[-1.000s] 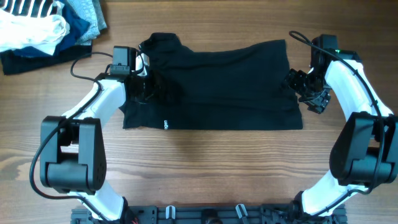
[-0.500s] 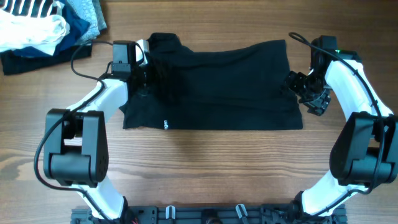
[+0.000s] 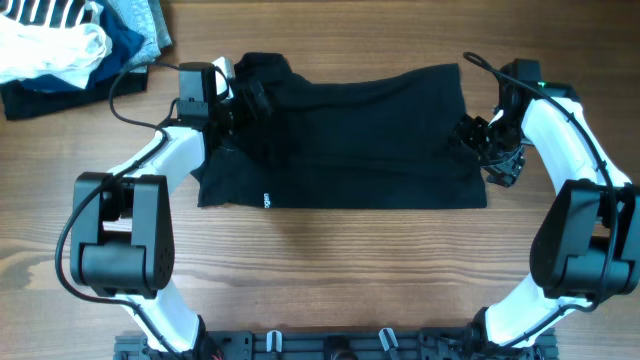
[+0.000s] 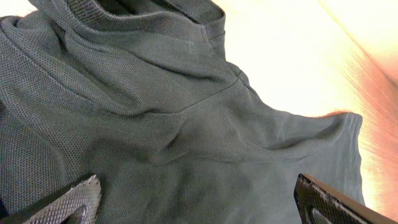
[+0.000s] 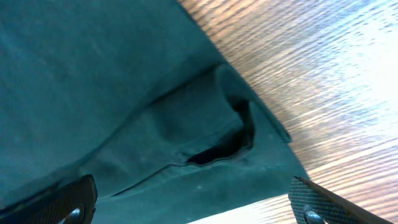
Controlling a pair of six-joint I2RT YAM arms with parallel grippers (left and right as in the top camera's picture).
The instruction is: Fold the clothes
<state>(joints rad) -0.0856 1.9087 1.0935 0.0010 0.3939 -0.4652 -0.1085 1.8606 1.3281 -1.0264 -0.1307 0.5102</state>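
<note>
The left claw (image 4: 202, 199) stands wide. Its two textured fingertips (image 4: 71, 198) sit far apart at the lower corners of its wrist view, with nothing pinched between them. Directly beneath it lies the black garment (image 3: 350, 140), its thin fabric rumpled into soft ridges. Just ahead of the claw is the ribbed collar (image 4: 193, 9). Off to one side, a short sleeve (image 4: 329, 143) lies flat against the pale surface (image 3: 350, 280).

The right claw (image 5: 193, 200) is wide too, and it grips nothing. It hangs over the opposite end of the garment. Below it and slightly ahead, the layers of a folded edge part to leave a dark gap (image 5: 224, 143), and beyond that edge the wood grain shows bare.

From overhead, the garment lies spread across the surface between the two claws, the left claw over its collar corner and the right claw at its far side edge. A small white logo (image 3: 267, 200) sits near the hem on the left claw's side. A heap of other clothes (image 3: 70, 45), white, striped and blue, lies outward from the left claw, well apart from the black garment.
</note>
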